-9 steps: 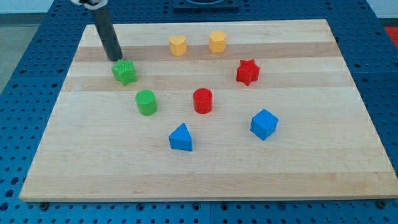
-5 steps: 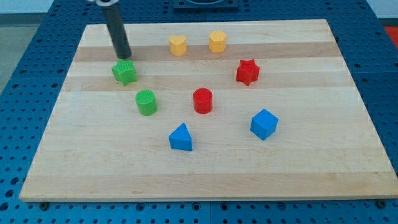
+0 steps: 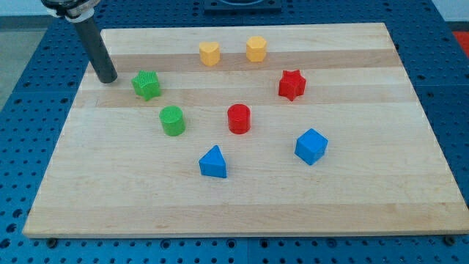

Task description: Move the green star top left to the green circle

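The green star (image 3: 146,85) lies on the wooden board toward the view's top left. The green circle (image 3: 172,120) sits just below it and slightly to the right, a small gap apart. My tip (image 3: 108,79) is on the board to the left of the green star, slightly above its middle, with a gap of about one block width between them. The dark rod rises from the tip toward the view's top left.
Two yellow blocks (image 3: 209,53) (image 3: 256,49) sit near the top edge. A red star (image 3: 291,84) is at the right, a red circle (image 3: 239,118) in the middle, a blue triangle (image 3: 213,162) and a blue cube (image 3: 311,146) lower down. The board's left edge (image 3: 77,103) is near my tip.
My tip moved from just above the green star leftward and slightly down, to the star's left side. No block has moved.
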Controlling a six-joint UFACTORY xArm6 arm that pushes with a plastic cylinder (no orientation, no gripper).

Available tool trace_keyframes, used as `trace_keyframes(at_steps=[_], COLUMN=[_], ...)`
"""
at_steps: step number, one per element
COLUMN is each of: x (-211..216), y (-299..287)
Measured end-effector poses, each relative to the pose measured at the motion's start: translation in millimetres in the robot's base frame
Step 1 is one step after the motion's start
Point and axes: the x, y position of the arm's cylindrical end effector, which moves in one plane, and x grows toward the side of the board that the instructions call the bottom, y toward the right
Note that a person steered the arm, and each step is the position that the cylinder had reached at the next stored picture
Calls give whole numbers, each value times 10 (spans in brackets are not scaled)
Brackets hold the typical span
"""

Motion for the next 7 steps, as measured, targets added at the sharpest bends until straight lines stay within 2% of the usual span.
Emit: trace_keyframes(at_steps=[3, 7], x=[113, 190], y=[600, 661])
